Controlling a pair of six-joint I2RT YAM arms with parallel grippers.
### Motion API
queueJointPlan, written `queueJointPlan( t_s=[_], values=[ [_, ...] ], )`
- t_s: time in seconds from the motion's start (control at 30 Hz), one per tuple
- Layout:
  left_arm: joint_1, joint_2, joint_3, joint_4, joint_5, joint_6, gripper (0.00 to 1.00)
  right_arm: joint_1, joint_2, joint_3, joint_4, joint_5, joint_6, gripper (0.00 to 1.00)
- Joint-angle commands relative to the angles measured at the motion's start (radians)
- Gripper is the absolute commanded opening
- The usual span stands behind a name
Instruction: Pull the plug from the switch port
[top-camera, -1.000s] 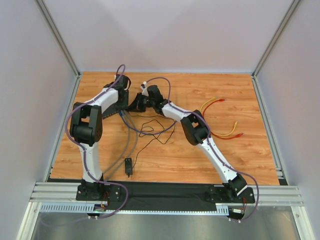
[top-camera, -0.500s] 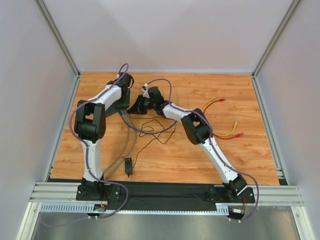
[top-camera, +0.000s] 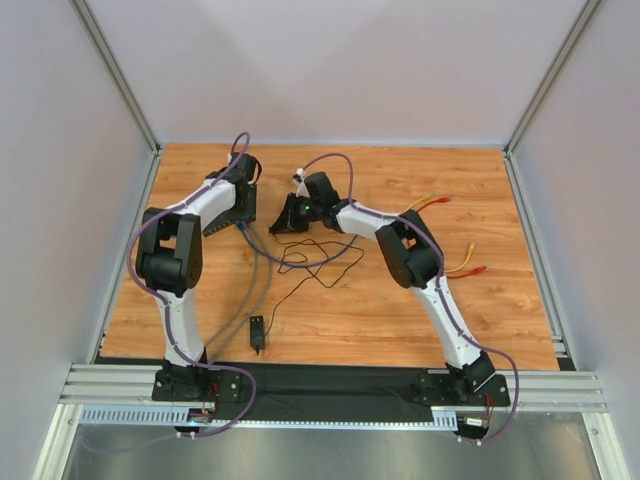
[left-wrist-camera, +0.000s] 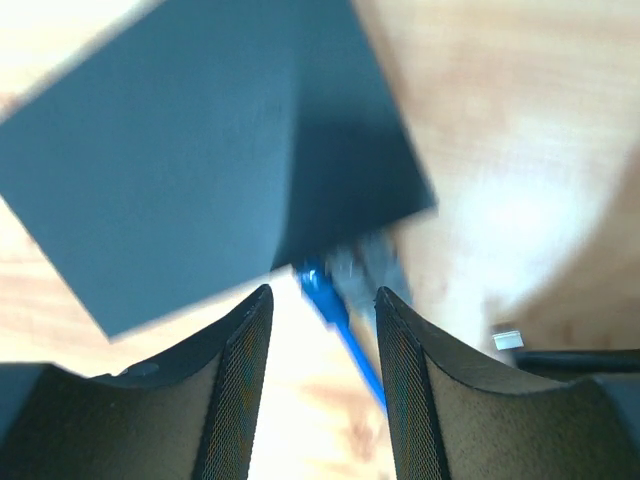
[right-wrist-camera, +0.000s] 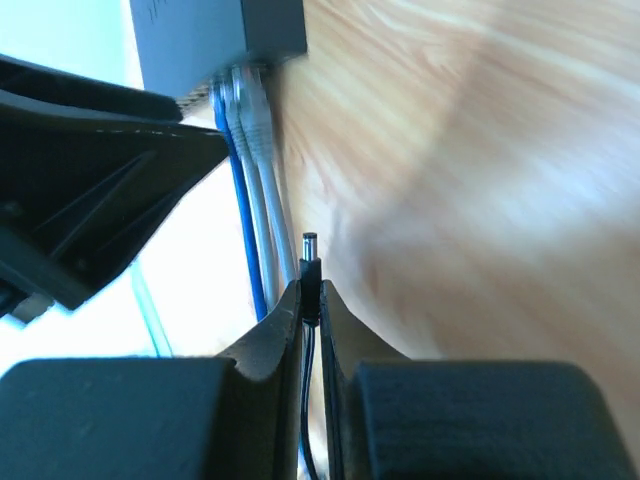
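The switch (left-wrist-camera: 200, 150) is a flat black box lying just beyond my left gripper (left-wrist-camera: 322, 300), which is open with a blue cable (left-wrist-camera: 345, 335) running between its fingers. In the top view the left gripper (top-camera: 238, 203) hovers over the switch (top-camera: 221, 222). My right gripper (right-wrist-camera: 311, 290) is shut on a small black barrel plug (right-wrist-camera: 310, 268) with a metal tip. The plug is out of the switch (right-wrist-camera: 215, 30) and a short way from it. In the top view the right gripper (top-camera: 281, 220) sits just right of the switch.
Blue and grey cables (right-wrist-camera: 245, 150) stay plugged into the switch; the grey ones trail toward the near edge (top-camera: 262, 275), the blue one curves off to the right. A small black adapter block (top-camera: 258, 333) lies on its thin black wire. Red and yellow cables (top-camera: 455, 268) lie at the right. Grey walls enclose the table.
My right gripper has drawn back to the right, away from the switch, with the plug in it. The left arm has shifted slightly left over the switch.
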Motion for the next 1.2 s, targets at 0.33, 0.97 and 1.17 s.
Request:
queueJointPlan(
  t_s=[0.33,0.97,1.17],
  values=[
    [0.007,-0.273,-0.194,0.147,0.07,-0.018,0.57,-0.157,-0.599,-0.376,-0.21,0.125,-0.27,0.01],
    [0.13,-0.307,-0.254,0.221,0.226,-0.043,0.57,-0.257,-0.832,-0.686,-0.449,0.674,-0.469,0.63],
    [0.164,-0.296,-0.237,0.231,0.226,-0.026,0.57,-0.13,-0.652,-0.381,-0.432,0.611,-0.531,0.66]
  ],
)
